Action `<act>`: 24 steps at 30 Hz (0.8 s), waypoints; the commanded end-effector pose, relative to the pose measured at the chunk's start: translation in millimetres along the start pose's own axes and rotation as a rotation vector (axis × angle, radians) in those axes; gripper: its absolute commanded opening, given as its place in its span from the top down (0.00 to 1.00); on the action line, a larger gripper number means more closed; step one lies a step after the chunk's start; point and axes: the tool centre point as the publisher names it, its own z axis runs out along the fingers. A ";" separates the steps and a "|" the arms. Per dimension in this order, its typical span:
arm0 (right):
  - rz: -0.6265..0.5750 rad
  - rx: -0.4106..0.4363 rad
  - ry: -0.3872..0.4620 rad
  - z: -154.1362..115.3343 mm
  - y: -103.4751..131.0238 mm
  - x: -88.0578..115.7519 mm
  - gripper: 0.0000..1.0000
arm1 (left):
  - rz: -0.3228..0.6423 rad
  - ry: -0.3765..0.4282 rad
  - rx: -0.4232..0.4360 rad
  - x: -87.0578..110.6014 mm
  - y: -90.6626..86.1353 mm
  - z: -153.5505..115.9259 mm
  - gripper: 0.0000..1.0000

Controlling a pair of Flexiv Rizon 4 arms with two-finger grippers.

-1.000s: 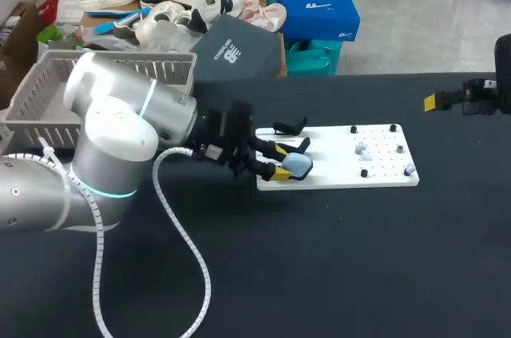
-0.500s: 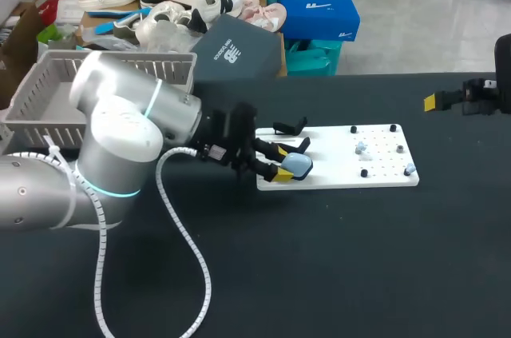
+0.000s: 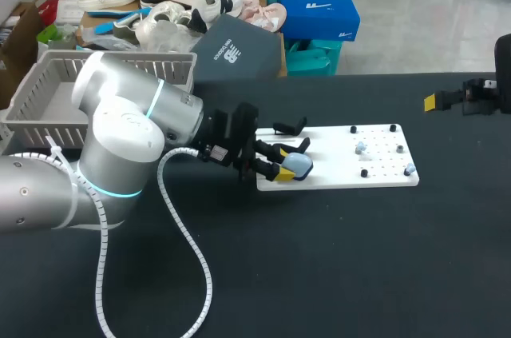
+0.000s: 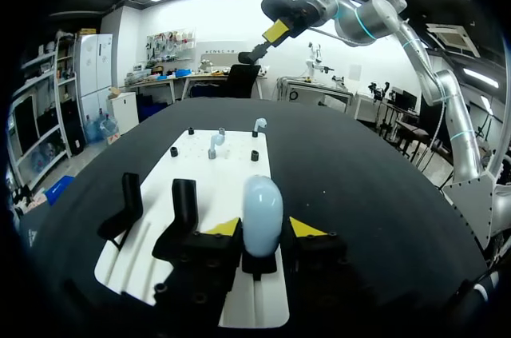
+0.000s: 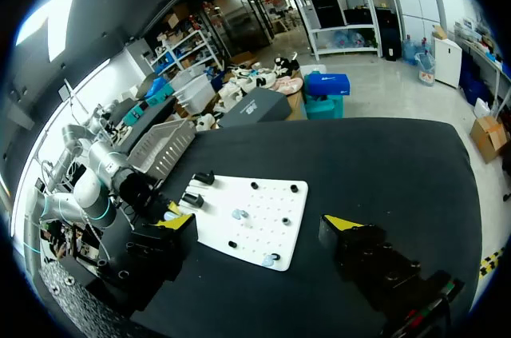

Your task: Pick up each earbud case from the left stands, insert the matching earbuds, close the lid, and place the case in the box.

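Left gripper [image 4: 266,228]: our left arm comes in from the left, low over the table, and ends at the left end of the white board; the jaws are parted about as wide as the earbud case, one yellow tip on each side of it, and we see a thin gap on one side, so we do not count it as clamped
Earbud case [image 4: 262,202]: pale blue, rounded, lid shut, upright on its holder at the board's near-left corner, between our left gripper's tips
Black stands [image 3: 289,125]: two bare black holders on the board just beyond the case, apart from the gripper
White board [image 3: 335,166]: a flat rectangle lying mid-table, its long side running left to right
Earbuds [image 3: 361,147]: two small pale pieces upright on the board's right half, one near its middle and one at the near-right corner, among a few short black pegs [image 3: 393,127]
Right gripper [image 5: 260,224]: held above the table's far right side, well apart from the board; its jaws are spread wide with nothing between them
Grey basket [image 3: 48,90]: slatted, at the table's far-left corner, behind our left arm
Table [image 3: 319,258]: black surface under everything
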 end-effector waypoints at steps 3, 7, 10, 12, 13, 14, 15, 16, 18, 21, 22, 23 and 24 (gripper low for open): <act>0.000 0.000 0.000 0.0 0.0 0.0 0.00 | 0.000 0.002 0.004 0.9 0.7 -0.3 0.67; 0.000 0.000 0.000 0.0 0.0 0.0 0.00 | -0.003 0.005 0.003 1.6 1.4 0.0 0.65; 0.000 0.000 0.000 0.0 0.0 0.0 0.00 | -0.005 0.006 0.003 2.0 1.7 0.0 0.66; 0.000 0.000 0.000 0.0 0.0 0.0 0.00 | -0.006 0.005 0.002 2.0 2.0 -0.2 0.66; 0.000 0.000 0.000 0.0 0.0 0.0 0.00 | -0.006 0.006 0.002 2.0 2.1 -0.4 0.66; 0.000 0.000 0.000 0.0 0.0 0.0 0.00 | -0.006 0.006 0.001 2.0 2.5 -0.5 0.66; 0.000 0.000 0.000 0.0 0.0 0.0 0.00 | -0.006 0.007 0.001 2.1 2.8 -0.5 0.67; 0.000 0.000 0.000 0.0 0.0 0.0 0.00 | -0.006 0.008 0.000 2.3 3.2 -0.4 0.67; 0.000 0.000 0.000 0.0 0.0 0.0 0.00 | -0.008 0.009 -0.002 2.7 3.7 -0.2 0.68; 0.000 0.000 0.000 0.0 0.0 0.0 0.00 | -0.009 0.012 -0.003 3.0 4.0 0.0 0.71; 0.000 0.000 0.000 0.0 0.0 0.0 0.00 | -0.009 0.013 -0.004 3.2 4.3 0.1 0.71; 0.000 0.000 0.000 0.0 0.0 0.0 0.00 | -0.010 0.013 -0.005 3.4 4.6 0.2 0.71; 0.000 0.000 0.000 0.0 0.0 0.0 0.00 | -0.010 0.013 -0.006 3.5 4.8 0.3 0.70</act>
